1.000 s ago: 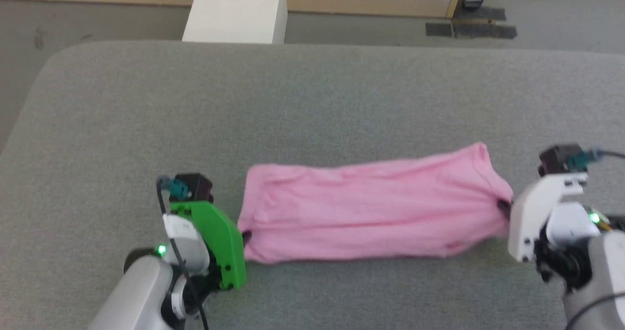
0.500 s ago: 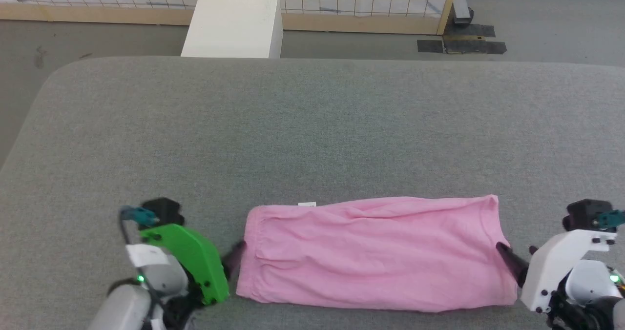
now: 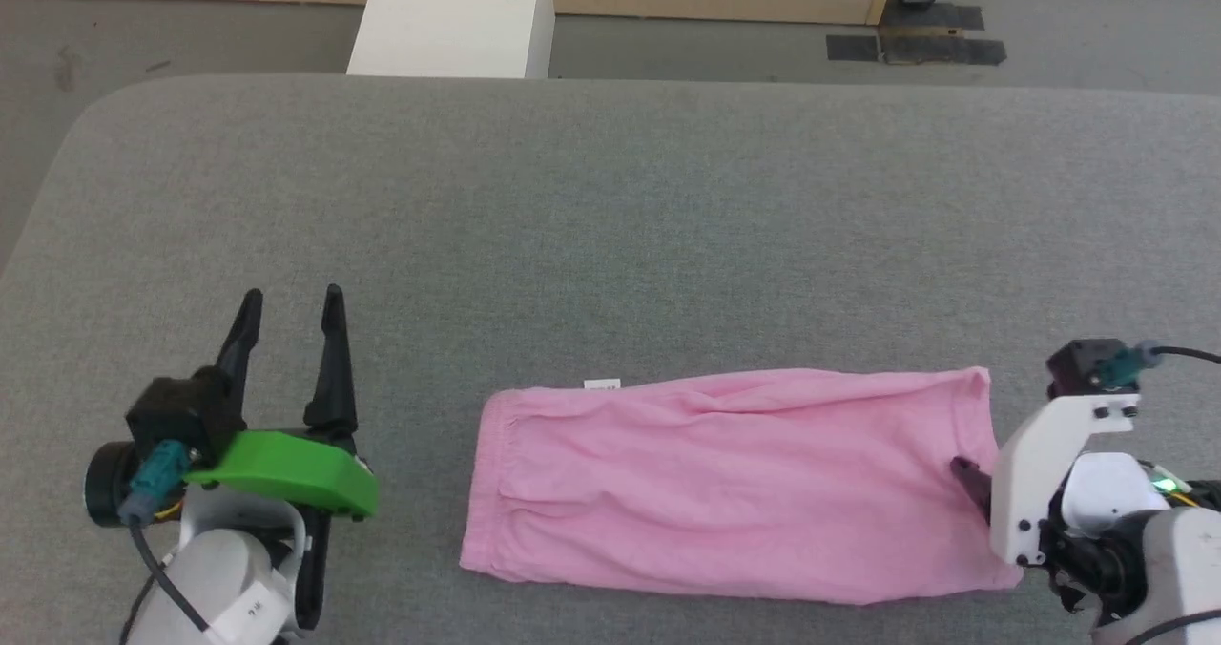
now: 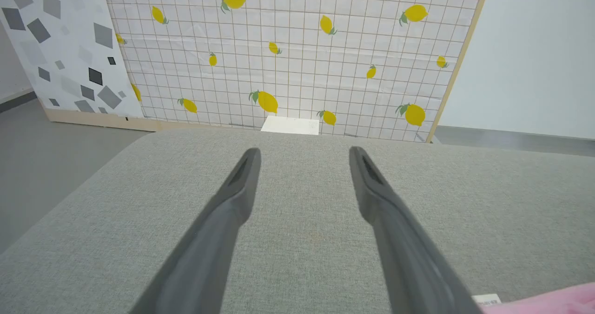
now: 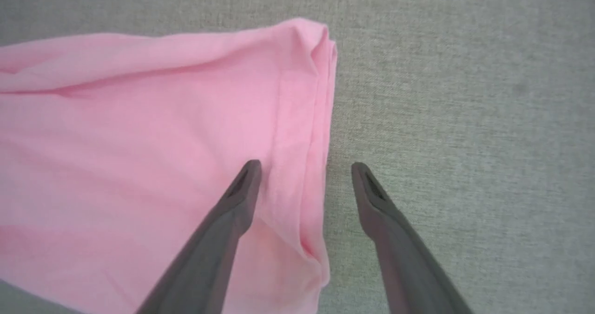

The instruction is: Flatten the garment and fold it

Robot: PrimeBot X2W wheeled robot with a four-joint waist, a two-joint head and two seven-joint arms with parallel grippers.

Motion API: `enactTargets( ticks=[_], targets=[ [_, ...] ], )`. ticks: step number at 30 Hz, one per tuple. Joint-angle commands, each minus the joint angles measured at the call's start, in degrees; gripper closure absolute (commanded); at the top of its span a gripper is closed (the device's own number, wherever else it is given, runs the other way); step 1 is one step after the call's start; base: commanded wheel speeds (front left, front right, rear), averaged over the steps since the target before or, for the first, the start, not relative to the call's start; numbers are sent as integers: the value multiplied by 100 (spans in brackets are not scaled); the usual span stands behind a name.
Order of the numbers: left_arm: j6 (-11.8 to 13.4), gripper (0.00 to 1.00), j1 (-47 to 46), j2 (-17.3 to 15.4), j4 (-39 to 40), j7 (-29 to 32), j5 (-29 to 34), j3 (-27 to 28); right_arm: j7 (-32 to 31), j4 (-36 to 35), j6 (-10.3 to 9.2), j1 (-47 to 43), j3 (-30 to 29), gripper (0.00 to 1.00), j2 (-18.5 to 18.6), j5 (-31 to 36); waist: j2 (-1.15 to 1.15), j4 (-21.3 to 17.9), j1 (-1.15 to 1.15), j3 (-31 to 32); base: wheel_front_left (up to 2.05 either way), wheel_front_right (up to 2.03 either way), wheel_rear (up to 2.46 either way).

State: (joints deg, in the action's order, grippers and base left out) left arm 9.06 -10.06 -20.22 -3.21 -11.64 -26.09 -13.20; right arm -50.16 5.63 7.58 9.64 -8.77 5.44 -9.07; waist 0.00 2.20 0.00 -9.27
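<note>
Garment (image 3: 734, 488): light pink shorts, lying flat on the grey fabric-covered counter (image 3: 610, 225), close to its near edge. The long axis runs left to right.
- Gathered waistband (image 3: 501, 435) is at the garment's left end and the hem at its right end.
- Shallow wrinkles run across the upper half. The lower half is smoother.
- A small white tag (image 3: 601, 384) sticks out from the garment's far edge, near the waistband end.

Right gripper (image 5: 304, 164): at the garment's hem end.
- Jaws stand wide apart.
- In the right wrist view, one dark finger lies over the pink cloth just inside the hem and the other over bare counter just outside it, so the hem edge runs between them.
- No cloth is pinched. Whether the inner finger touches the fabric cannot be told.
- In the head view, its white housing sits just beside the garment's right end.

Left gripper (image 3: 291, 294): well apart from the garment, off its waistband end.
- Jaws are wide, with nothing between them but grey counter.
- Fingers point away from the garment's near edge, toward the far side of the counter.
- Its green housing sits level with the garment's middle.
- The left wrist view catches a pink corner and the tag at its lower right.

Beyond the garment's far side, past the counter's rounded edge, there is grey floor (image 3: 191, 34), a white box (image 3: 448, 15), and a grid panel printed with lemons (image 4: 297, 58).
</note>
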Motion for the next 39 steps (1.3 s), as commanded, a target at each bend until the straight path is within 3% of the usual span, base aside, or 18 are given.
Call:
enactTargets(
  ticks=[1,6,7,8,9,14,23,27,33,39],
  targets=[
    [-38,0,-131,40,-80,-128,105,-25,-48,154,-9,98,69,0,44,55,0,38,0,-58,0,0,0],
    [-94,0,-198,170,-158,-304,321,-28,-81,565,-9,188,170,0,88,61,0,51,0,-94,0,0,0],
    [-103,0,-198,198,-158,-315,357,-17,-82,640,-9,209,182,17,103,44,0,43,0,-94,0,0,0],
    [-109,0,-195,222,-160,-321,378,-2,-69,686,-9,228,193,82,110,23,0,35,0,-90,0,0,0],
    [-119,0,-189,245,-166,-326,404,16,-47,733,-9,250,202,100,126,-16,0,23,0,-84,0,0,0],
    [-176,0,-160,319,-203,-333,478,100,12,841,-9,362,-14,100,329,-145,0,-32,0,-43,0,0,0],
    [-234,0,-78,375,-191,-335,513,218,-14,1153,-9,496,-727,100,1056,71,0,-41,0,67,0,0,0],
    [-250,0,-16,390,-196,-335,524,217,-74,1055,-9,465,-608,100,1192,59,0,-17,0,170,0,0,0],
    [-269,0,137,376,-149,-335,558,192,-549,-44,-9,35,-51,100,1418,-287,0,34,0,302,0,0,0],
    [-217,0,322,331,-55,-335,538,241,-1161,-1516,-9,-497,524,100,1342,-640,0,56,0,382,0,0,0]
  ],
)
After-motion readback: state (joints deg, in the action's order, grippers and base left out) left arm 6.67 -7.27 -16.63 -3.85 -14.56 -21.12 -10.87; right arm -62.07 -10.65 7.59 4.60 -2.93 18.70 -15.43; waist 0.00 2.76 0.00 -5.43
